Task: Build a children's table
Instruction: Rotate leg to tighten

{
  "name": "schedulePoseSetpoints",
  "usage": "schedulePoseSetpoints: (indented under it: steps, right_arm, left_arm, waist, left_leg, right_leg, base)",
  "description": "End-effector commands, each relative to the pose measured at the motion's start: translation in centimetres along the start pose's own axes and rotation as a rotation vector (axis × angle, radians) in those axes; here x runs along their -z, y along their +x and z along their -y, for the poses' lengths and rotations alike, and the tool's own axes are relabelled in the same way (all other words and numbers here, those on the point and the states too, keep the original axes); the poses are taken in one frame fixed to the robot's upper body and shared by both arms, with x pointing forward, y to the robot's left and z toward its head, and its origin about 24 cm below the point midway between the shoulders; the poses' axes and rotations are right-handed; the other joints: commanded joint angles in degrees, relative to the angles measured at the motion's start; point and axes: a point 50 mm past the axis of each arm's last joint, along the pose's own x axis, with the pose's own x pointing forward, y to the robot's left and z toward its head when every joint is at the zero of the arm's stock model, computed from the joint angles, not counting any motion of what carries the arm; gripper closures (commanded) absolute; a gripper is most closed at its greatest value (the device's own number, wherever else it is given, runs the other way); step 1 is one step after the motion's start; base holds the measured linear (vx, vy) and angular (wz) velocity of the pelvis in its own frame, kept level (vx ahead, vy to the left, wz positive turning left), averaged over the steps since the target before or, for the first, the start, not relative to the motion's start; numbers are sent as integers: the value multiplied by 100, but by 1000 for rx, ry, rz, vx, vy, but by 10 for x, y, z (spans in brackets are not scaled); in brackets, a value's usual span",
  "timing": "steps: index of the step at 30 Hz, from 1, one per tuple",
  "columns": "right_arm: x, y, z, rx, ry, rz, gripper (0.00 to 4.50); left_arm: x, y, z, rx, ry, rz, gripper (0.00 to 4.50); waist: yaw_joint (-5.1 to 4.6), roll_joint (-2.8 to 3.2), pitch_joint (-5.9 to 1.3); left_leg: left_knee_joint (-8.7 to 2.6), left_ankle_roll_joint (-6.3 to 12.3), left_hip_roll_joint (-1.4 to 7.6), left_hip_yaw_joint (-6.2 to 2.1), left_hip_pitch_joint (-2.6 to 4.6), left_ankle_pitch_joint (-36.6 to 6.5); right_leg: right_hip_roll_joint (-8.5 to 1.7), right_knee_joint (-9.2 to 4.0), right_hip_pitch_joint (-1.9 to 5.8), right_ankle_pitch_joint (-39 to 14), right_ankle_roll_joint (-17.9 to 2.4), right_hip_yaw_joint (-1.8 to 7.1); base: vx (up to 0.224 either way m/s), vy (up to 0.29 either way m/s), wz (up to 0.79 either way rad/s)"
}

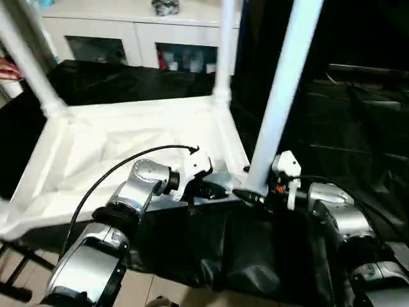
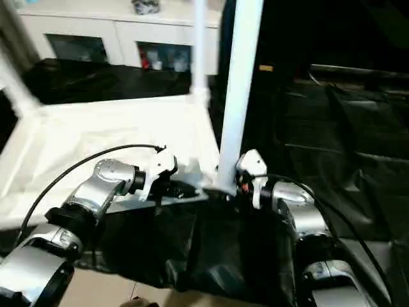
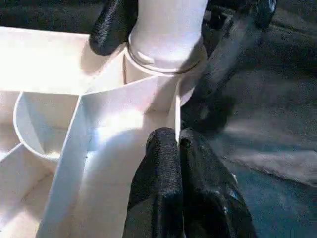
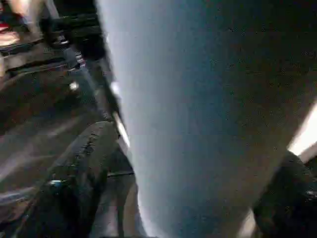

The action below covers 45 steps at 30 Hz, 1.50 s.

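The children's table [image 1: 128, 150] lay upside down on a worktop [image 1: 358, 115] draped in black sheeting, its ribbed underside facing up. Three white legs rose from corner sockets: one at the far left [image 1: 29, 64], one at the far right [image 1: 223, 51], and the nearest [image 1: 281, 96] at the corner closest to the robot. The left end effector [image 3: 179, 144] was closed, its black fingertips [image 3: 163, 148] pressed together against a rib of the tabletop beside that near socket [image 3: 166, 64]. The right end effector [image 1: 250, 195] stood wide open around the base of the nearest leg, one finger [image 4: 74, 173] on either side, not clamping it. A white cabinet [image 1: 134, 32] with glass doors stood behind.
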Motion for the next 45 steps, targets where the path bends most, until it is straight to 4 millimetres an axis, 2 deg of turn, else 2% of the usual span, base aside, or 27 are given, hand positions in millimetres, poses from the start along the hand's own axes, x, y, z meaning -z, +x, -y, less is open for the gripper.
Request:
schedulePoseSetpoints:
  steps: [1, 4, 6, 10, 12, 18, 19, 23, 24, 25, 26, 27, 29, 30, 32, 34, 36, 38, 42, 45]
  right_arm:
    - [5, 9, -14, -130, 18, -21, 95]
    - [6, 7, -19, -196, 26, -47, 103]
    - [6, 6, -20, -211, 26, -54, 133]
    - [7, 6, -22, -236, 31, -64, 150]
    - [7, 6, -24, -244, 36, -67, 183]
    - [9, 11, -23, -200, 61, -59, 200]
    - [9, 15, -20, -140, 66, -54, 200]
    - [13, 24, -11, 10, 88, -57, 200]
    - [15, 33, -3, 151, 112, -63, 200]
    - [17, 37, -1, 204, 126, -69, 200]
    - [18, 40, 2, 253, 136, -84, 200]
    - [20, 46, 5, 332, 147, -104, 200]
    - [20, 49, 7, 374, 154, -104, 200]
    - [20, 53, 10, 450, 183, -97, 200]
    - [17, 60, 15, 561, 226, -83, 200]
    - [14, 66, 16, 604, 239, -59, 200]
    - [10, 71, 15, 604, 237, -26, 200]
    - [8, 73, 15, 608, 239, -14, 144]
    - [1, 71, 17, 565, 250, 60, 112]
    - [1, 67, 18, 558, 223, 61, 88]
  left_arm:
    - [-13, -1, -1, 9, 50, 27, 450]
    - [-10, -5, 0, 40, 46, 14, 450]
    - [-9, -6, 1, 48, 43, 10, 450]
    - [-8, -8, 2, 70, 33, 4, 450]
    - [-7, -8, 3, 77, 29, 3, 450]
    - [-10, -3, 1, 29, 24, 26, 450]
    - [-12, 1, -1, -13, 19, 39, 450]
    - [-17, 7, -6, -88, 6, 51, 450]
    - [-22, 16, -11, -174, -7, 56, 450]
    - [-24, 20, -13, -205, -14, 60, 450]
    - [-26, 23, -14, -232, -20, 65, 450]
    - [-30, 29, -15, -270, -34, 81, 450]
    - [-33, 32, -16, -289, -39, 89, 450]
    - [-36, 38, -16, -320, -47, 101, 450]
    - [-42, 46, -16, -358, -47, 122, 450]
    - [-46, 52, -14, -363, -41, 137, 450]
    - [-48, 56, -12, -356, -30, 143, 450]
    - [-49, 57, -12, -355, -28, 145, 450]
    - [-48, 55, -8, -301, 1, 158, 450]
    - [-45, 53, -7, -281, 8, 157, 450]
  waist:
    - [6, -62, -353]
    - [22, -65, -364]
    - [30, -59, -368]
    - [44, -64, -351]
    - [45, -69, -355]
    - [48, -65, -367]
    - [42, -65, -359]
    - [-13, -75, -319]
    - [-25, -65, -310]
    - [-90, -65, -290]
    - [-109, -70, -286]
    - [-153, -74, -281]
    - [-192, -80, -274]
    - [-194, -64, -281]
    - [-224, -52, -289]
    - [-228, -34, -306]
    - [-226, -44, -324]
    - [-218, -43, -338]
    - [-190, -44, -345]
    - [-183, -41, -342]
  left_leg:
    - [-384, 501, 326, -137, 85, -1104]
    - [-368, 565, 327, -133, 82, -961]
    - [-364, 587, 331, -133, 80, -936]
    - [-377, 505, 331, -135, 89, -1037]
    - [-382, 478, 332, -137, 92, -1072]
    - [-366, 495, 325, -136, 85, -945]
    - [-369, 480, 327, -133, 85, -969]
    - [-398, 288, 301, -142, 98, -1268]
    - [-407, 230, 296, -152, 118, -1408]
    - [-430, 132, 282, -172, 113, -1480]
    - [-436, 88, 284, -185, 121, -1554]
    - [-441, 17, 275, -191, 150, -1684]
    - [-435, 37, 259, -196, 159, -1771]
    - [-440, 86, 264, -189, 143, -1724]
    - [-452, 52, 269, -203, 144, -1721]
    - [-440, 81, 263, -186, 148, -1658]
    - [-435, 139, 268, -174, 124, -1548]
    - [-420, 217, 267, -161, 109, -1399]
    - [-403, 362, 264, -146, 97, -1231]
    - [-408, 387, 272, -146, 96, -1209]
  right_leg:
    - [-435, -395, 287, -1128, -1318, 314]
    - [-436, -369, 288, -904, -1374, 312]
    - [-439, -359, 286, -836, -1408, 309]
    - [-445, -394, 282, -1145, -1339, 310]
    - [-443, -393, 280, -1179, -1319, 310]
    - [-441, -366, 288, -950, -1370, 308]
    - [-443, -375, 280, -997, -1363, 310]
    - [-454, -459, 274, -1685, -1199, 303]
    - [-460, -495, 264, -1995, -1111, 297]
    - [-457, -517, 255, -2222, -1039, 294]
    - [-463, -528, 259, -2358, -1000, 287]
    - [-459, -563, 243, -2588, -924, 281]
    - [-463, -605, 242, -2752, -857, 280]
    - [-460, -606, 242, -2661, -839, 293]
    - [-451, -584, 236, -2523, -890, 290]
    - [-438, -560, 231, -2220, -966, 301]
    - [-437, -527, 253, -1881, -1037, 310]
    - [-437, -485, 268, -1535, -1134, 318]
    - [-434, -451, 294, -1261, -1235, 313]
    - [-435, -447, 295, -1241, -1250, 309]
  base:
    - [0, 0, 0]
    - [0, 0, 0]
    - [0, 0, 0]
    - [0, 0, 0]
    - [0, 0, 0]
    - [0, 0, 0]
    - [0, 0, 0]
    - [0, 0, 0]
    - [0, 0, 0]
    - [0, 0, 0]
    - [0, 0, 0]
    - [0, 0, 0]
    - [0, 0, 0]
    - [0, 0, 0]
    - [0, 0, 0]
    - [0, 0, 0]
    - [0, 0, 0]
    - [0, 0, 0]
    - [0, 0, 0]
    - [0, 0, 0]
